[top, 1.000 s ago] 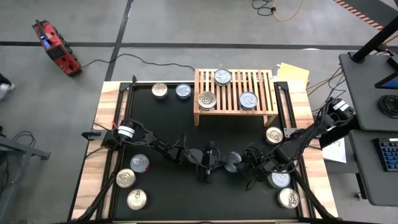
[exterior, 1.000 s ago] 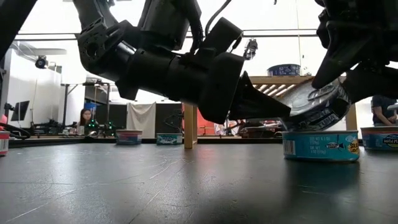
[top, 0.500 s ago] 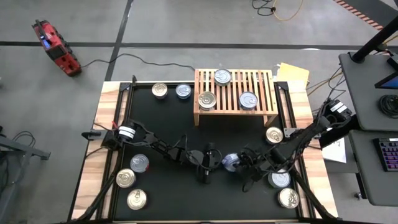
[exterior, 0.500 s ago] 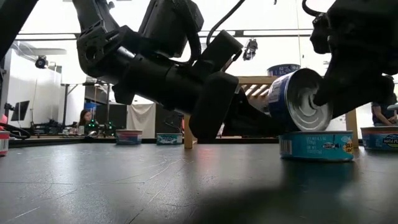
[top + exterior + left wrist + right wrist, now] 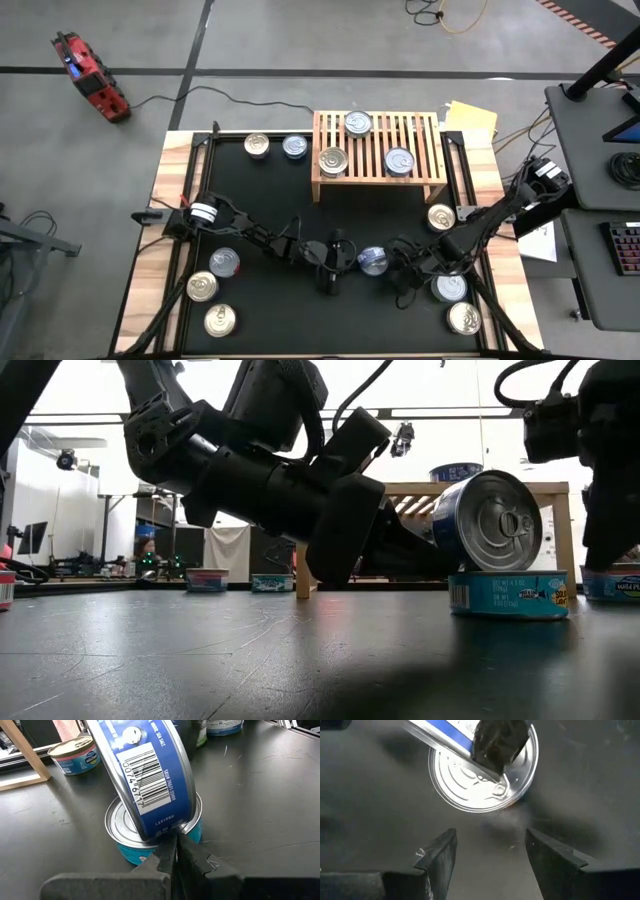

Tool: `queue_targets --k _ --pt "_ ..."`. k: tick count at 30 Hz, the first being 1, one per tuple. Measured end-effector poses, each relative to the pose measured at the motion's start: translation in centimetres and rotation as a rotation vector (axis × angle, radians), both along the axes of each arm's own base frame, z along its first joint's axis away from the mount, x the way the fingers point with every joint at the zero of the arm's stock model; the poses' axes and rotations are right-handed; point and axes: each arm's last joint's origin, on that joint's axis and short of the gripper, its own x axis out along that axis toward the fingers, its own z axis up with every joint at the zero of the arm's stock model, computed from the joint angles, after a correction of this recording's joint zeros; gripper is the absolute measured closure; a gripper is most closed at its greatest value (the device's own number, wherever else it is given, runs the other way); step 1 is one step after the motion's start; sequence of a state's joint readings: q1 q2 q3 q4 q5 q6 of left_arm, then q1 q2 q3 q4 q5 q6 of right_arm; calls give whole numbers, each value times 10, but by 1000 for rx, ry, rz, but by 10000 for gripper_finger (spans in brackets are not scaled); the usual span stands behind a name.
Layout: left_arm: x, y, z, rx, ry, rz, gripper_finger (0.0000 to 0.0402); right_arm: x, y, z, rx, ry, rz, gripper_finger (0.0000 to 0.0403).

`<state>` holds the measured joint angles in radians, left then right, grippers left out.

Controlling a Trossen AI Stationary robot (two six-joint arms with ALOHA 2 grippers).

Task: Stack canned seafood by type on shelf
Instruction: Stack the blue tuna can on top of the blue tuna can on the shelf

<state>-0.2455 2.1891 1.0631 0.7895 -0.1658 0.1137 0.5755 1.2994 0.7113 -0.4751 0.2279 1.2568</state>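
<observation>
High view: overhead, looking straight down, far enough to take in the whole black mat [image 5: 270, 200], the shelf [image 5: 377, 150] at its far edge and floor beyond. Low view: at mat level on the near edge, looking level across to the shelf [image 5: 540, 488] and room behind, very close to the tilted blue tin [image 5: 488, 520] propped on a flat tin [image 5: 508, 595]. Both wrist views sit close over this same pair from opposite sides, sharing the tilted tin [image 5: 145, 770] [image 5: 445, 732].
</observation>
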Motion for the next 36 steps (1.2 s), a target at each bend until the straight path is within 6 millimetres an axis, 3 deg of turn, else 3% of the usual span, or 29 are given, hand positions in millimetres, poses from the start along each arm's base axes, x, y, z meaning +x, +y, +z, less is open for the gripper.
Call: queue_targets --k 9,17,21,26,36 --pt "0 0 1 0 -3 0 401 -1 -3 37 -140 13 110 182" --pt "0 0 1 0 -1 0 401 16 4 82 -360 -77 447 183" --pt "0 0 0 1 2 0 401 23 3 101 -453 -139 500 177" --pt "0 0 1 -2 2 1 401 30 -6 107 -500 -141 532 150" --pt "0 0 0 -5 3 2 401 37 -23 96 -471 -101 550 112"
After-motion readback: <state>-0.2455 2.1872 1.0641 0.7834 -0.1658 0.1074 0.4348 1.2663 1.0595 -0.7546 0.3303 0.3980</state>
